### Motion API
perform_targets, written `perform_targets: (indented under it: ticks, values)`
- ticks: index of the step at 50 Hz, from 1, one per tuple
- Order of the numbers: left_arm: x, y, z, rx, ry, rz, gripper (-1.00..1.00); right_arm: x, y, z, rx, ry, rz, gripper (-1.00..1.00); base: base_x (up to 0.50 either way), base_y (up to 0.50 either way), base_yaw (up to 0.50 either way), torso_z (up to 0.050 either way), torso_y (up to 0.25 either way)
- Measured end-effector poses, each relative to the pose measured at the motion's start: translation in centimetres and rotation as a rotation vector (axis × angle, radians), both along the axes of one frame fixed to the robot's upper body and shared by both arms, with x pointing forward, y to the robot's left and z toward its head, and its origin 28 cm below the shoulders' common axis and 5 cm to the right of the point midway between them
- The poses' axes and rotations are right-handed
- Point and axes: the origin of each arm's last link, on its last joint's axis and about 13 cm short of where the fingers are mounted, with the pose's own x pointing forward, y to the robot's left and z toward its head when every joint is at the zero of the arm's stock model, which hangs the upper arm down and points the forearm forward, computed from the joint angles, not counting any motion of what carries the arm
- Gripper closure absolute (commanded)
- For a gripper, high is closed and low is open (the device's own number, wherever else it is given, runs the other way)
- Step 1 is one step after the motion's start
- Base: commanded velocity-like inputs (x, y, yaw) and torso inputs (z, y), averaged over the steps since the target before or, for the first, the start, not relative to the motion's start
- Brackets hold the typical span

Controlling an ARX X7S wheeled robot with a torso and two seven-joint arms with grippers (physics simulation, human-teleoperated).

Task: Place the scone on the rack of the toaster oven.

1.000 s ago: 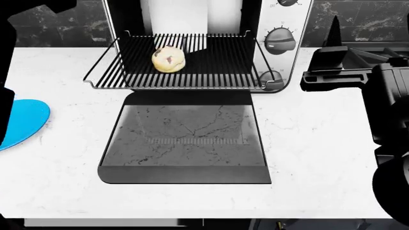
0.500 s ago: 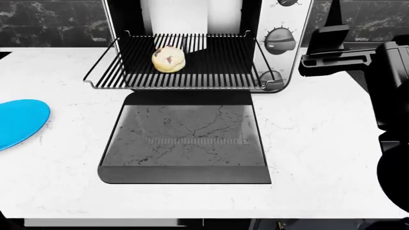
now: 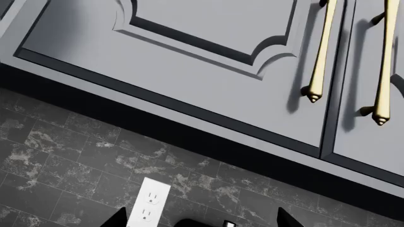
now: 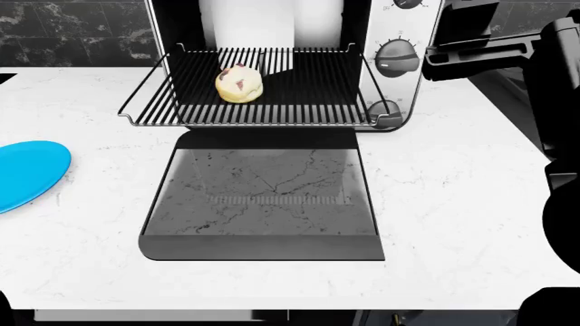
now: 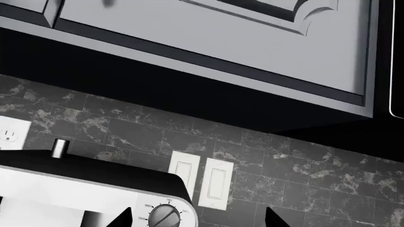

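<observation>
Pale scone [image 4: 239,85] sits on pulled-out rack [image 4: 308,102] of toaster oven [image 4: 399,41], well apart from both grippers' fingers; both spread wide, gripping nothing.

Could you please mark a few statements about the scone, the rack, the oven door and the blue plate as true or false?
1. The scone lies on the rack. True.
2. The toaster oven door is shut. False: it lies open, flat on the counter.
3. The blue plate holds a second scone. False: nothing shows on it.
4. The rack is pulled out over the door. True.
5. A gripper grips the scone. False: nothing touches it.
</observation>
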Motion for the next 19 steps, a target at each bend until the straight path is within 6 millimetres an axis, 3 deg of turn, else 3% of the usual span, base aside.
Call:
perform_targets:
  ticks: [19]
  values:
    - [-1.2, -0.1, 1.4, -0.019, -0.048, -0.012, -1.00, -0.3, 0.5, 1.8, -0.027, -0.042, 0.017, -1.00, 0.00, 0.00, 0.00, 0.000, 0.000]
